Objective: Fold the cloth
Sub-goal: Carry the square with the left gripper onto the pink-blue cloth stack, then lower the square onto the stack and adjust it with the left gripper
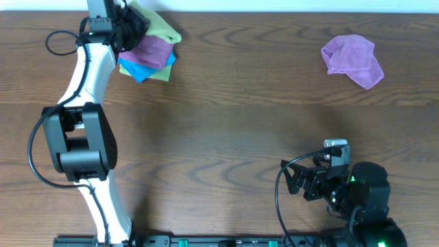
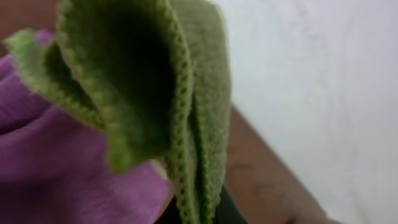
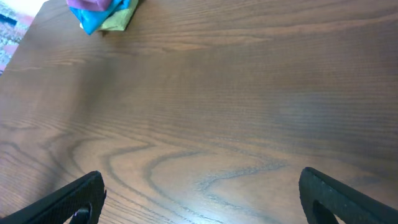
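**A:** Which way does the green cloth [image 1: 162,30] lie from the left fingers [image 1: 132,27]?

**B:** Right against them, far left over the counter [image 1: 226,116], above the pile [image 1: 147,58]. Its doubled edge runs upright across the left wrist view. That arm is much the nearer.

**A:** Are they clamped on it?

**B:** Yes, they are.

**A:** And the right fingers [image 3: 68,199]?

**B:** Spread wide, holding nothing, near right. A crumpled purple cloth [image 1: 353,58] lies far right, well apart from both arms.
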Controlling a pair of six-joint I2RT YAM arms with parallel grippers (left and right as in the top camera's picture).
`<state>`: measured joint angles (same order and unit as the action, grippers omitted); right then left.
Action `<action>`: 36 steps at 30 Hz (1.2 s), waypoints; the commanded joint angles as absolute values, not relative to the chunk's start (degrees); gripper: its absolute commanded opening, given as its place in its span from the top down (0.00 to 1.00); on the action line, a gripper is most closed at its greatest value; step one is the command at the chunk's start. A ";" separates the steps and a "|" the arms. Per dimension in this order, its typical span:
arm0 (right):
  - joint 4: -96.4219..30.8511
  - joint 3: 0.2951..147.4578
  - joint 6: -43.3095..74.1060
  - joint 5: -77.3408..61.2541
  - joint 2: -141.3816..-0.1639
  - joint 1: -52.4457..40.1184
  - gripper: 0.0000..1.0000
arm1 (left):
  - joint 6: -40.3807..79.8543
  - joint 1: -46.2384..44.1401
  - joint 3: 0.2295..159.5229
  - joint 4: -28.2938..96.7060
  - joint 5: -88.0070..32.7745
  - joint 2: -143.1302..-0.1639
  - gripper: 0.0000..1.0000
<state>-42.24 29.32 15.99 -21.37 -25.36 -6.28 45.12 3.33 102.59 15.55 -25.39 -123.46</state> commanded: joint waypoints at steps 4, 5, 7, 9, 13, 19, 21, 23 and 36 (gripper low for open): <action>-42.26 29.04 16.71 -21.23 -25.08 -5.93 0.01 | 37.98 3.60 104.22 20.60 -22.55 -124.07 0.94; -42.26 29.04 16.71 -21.23 -25.08 -5.93 0.01 | 37.34 3.60 104.22 21.47 -22.24 -124.07 0.94; -42.26 29.04 16.71 -21.23 -25.08 -5.93 0.01 | 35.92 3.73 104.22 23.00 -22.22 -124.07 0.94; -42.26 29.04 16.71 -21.23 -25.08 -5.93 0.01 | 34.98 3.75 104.22 24.38 -21.87 -124.07 0.94; -42.26 29.04 16.71 -21.23 -25.06 -5.93 0.01 | 32.93 3.77 104.22 27.44 -20.27 -124.07 0.95; -42.26 29.04 16.71 -21.23 -25.08 -5.93 0.01 | 29.32 3.86 104.22 31.55 -15.42 -124.07 0.95; -42.26 29.04 16.71 -21.21 -25.08 -5.93 0.01 | 28.49 3.86 104.22 32.25 -14.28 -124.07 0.94; -42.28 29.04 16.71 -21.21 -25.08 -5.93 0.01 | 28.18 3.86 104.22 32.71 -13.32 -124.07 0.94; -42.26 29.04 16.71 -21.23 -25.06 -5.93 0.01 | 23.49 3.95 104.22 33.85 -11.40 -124.05 0.67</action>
<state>-42.24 29.32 16.01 -21.37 -25.36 -6.28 25.71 3.40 102.67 33.30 -13.21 -123.46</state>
